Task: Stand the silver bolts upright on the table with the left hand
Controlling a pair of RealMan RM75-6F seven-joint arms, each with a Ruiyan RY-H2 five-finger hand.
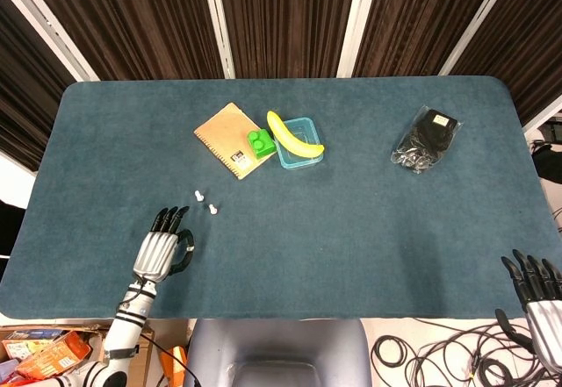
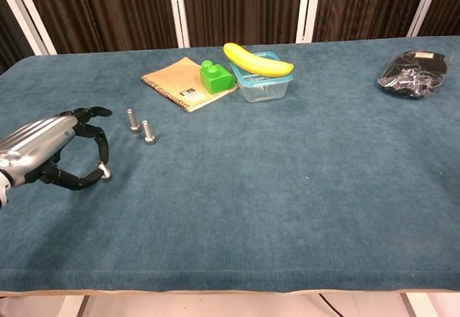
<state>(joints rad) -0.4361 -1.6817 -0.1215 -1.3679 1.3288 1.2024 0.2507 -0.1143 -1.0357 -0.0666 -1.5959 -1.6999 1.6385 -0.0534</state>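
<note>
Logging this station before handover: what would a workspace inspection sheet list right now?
Surface: blue table.
Job's things: two upright bolts standing; third bolt held by the left robot hand.
Clutter: notebook, green block, banana across a clear container, black bag.
Robot hands: left grips a bolt; right robot hand off the table's edge, holding nothing.
Cables: coils on the floor.
Surroundings: dark slatted wall.

A lab-like test room: felt-covered table (image 1: 351,229) against dark slatted wall panels (image 1: 281,18), loose cables (image 1: 439,356) on the floor.
</note>
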